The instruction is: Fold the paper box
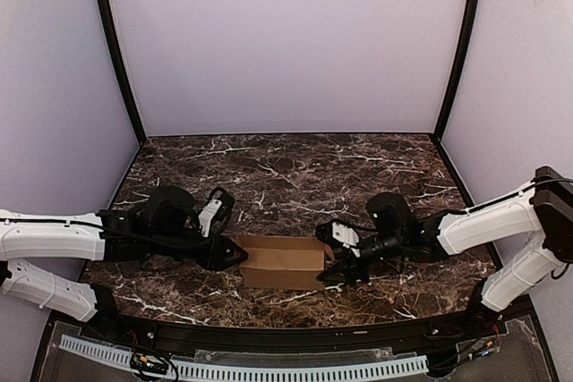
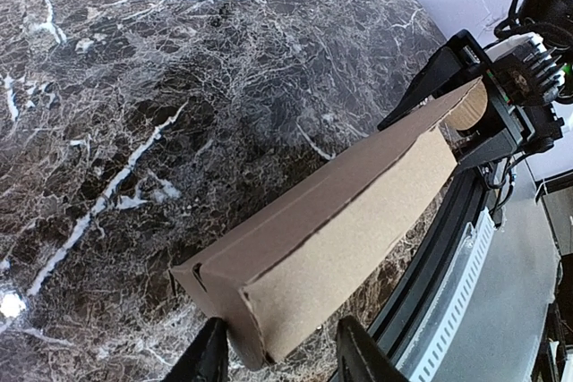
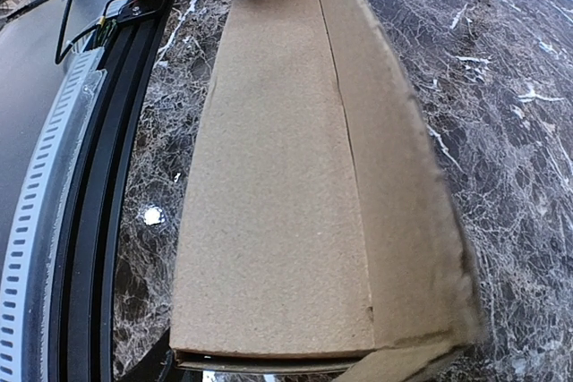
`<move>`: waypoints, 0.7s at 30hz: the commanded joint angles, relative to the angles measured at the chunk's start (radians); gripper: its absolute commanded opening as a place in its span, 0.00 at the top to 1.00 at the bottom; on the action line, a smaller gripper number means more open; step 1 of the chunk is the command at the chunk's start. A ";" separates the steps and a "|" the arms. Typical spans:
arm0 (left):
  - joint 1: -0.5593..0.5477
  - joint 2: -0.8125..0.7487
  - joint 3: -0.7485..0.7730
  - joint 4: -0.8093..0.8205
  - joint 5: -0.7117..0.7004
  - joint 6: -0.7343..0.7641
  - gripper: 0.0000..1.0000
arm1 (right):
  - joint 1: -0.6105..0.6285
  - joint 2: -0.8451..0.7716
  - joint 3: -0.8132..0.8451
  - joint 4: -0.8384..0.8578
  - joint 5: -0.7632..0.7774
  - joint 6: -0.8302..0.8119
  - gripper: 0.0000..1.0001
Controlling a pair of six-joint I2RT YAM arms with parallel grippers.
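One paper box (image 1: 282,261) is between left hand (image 1: 235,255) and right hand (image 1: 330,267).

The overhead view looks down from behind; both wrist views closely share the paper box (image 1: 285,261).

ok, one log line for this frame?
paper box: carton shape, near front of table | left gripper: part open at its left end | right gripper: shut on its right end
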 commanded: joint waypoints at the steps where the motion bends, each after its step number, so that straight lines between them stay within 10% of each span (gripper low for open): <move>1: -0.007 -0.005 0.014 -0.045 -0.040 0.029 0.60 | 0.011 0.006 -0.019 0.053 0.021 0.015 0.80; 21: -0.008 -0.063 0.044 -0.081 -0.057 0.022 0.61 | 0.035 0.038 -0.006 0.056 0.029 0.020 0.82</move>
